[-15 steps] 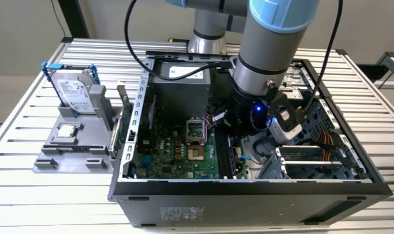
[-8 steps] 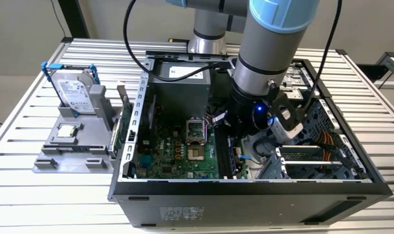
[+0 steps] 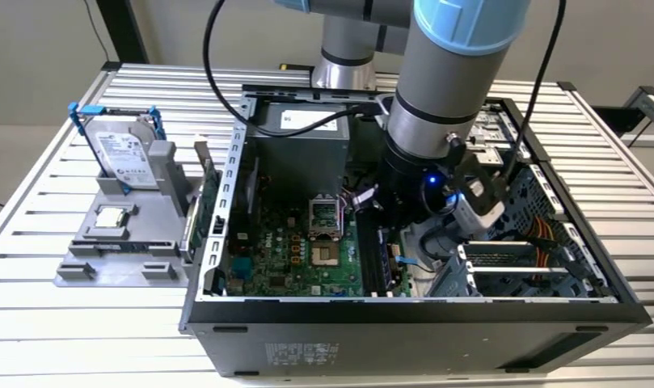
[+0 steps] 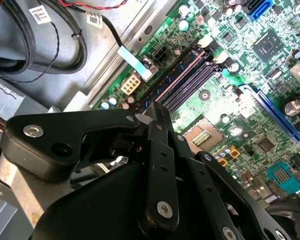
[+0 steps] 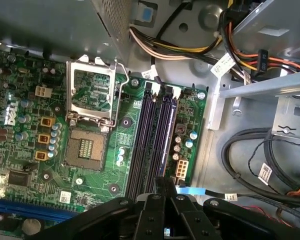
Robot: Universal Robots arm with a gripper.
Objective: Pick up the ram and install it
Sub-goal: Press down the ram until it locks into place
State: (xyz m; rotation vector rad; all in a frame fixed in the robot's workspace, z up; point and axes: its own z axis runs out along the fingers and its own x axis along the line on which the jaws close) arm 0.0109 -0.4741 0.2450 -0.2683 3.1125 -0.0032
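Note:
My gripper is low inside the open computer case, over the motherboard. In both wrist views its black fingers are shut together, and I make out nothing between them. The tips hang above one end of the dark memory slots, next to a pale blue cable tag. In the second wrist view the gripper points at the same slots. The ram is hidden or out of view.
On a grey fixture at the exterior view's left, a hard drive stands in a blue frame beside a small square chip. The processor socket lies open. Cable bundles and a drive cage crowd the other side.

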